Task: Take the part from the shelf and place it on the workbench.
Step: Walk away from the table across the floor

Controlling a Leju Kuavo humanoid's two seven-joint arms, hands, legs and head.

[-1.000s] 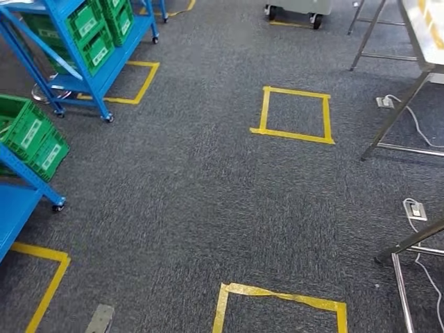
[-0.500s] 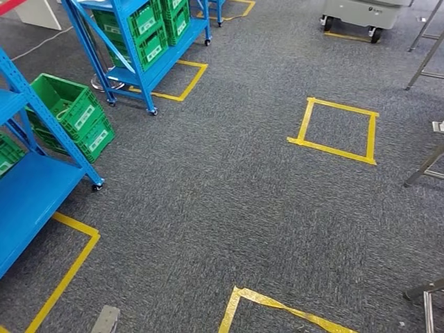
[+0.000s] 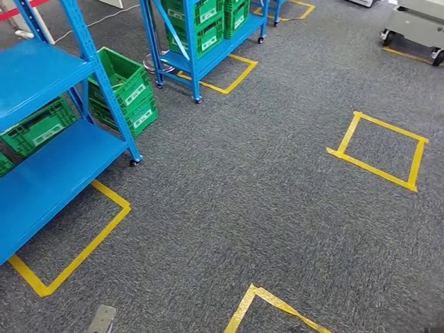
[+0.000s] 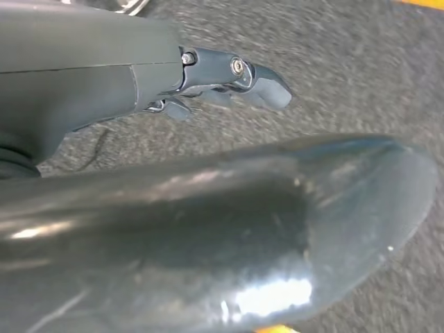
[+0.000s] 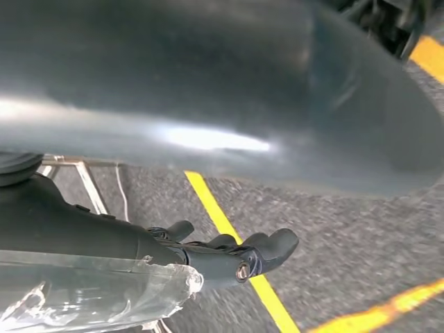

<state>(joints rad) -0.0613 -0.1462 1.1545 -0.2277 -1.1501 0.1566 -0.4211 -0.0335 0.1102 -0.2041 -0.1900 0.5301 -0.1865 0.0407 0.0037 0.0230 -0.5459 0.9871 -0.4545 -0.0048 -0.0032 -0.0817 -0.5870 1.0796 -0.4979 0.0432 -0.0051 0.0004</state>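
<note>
No part can be told apart in these views. The nearest candidates for holding it are the green crates (image 3: 125, 90) on the floor by the near blue shelf (image 3: 47, 173), which stands at the left of the head view on small castors. One crate sits just beyond the shelf's far end, stacked on another, and a further green crate (image 3: 37, 128) lies behind the shelf. A second blue shelf (image 3: 209, 55), farther back, carries more green crates (image 3: 204, 28) with white labels.

The left hand (image 4: 157, 76) hangs over the grey carpet (image 3: 236, 194), its fingers (image 4: 261, 80) stretched out straight with nothing between them. The right hand (image 5: 157, 253) also hangs above the carpet, its fingers (image 5: 272, 246) extended and slightly apart. A crinkled sheet of clear plastic (image 5: 105, 295) lies along its underside, and I cannot tell whether the hand grips it or what it is.

Yellow tape squares mark the carpet: one (image 3: 382, 149) at the right, one (image 3: 78, 257) beside the near shelf, and a corner (image 3: 261, 302) at the lower edge. A grey wheeled cart (image 3: 419, 21) stands at the upper right.
</note>
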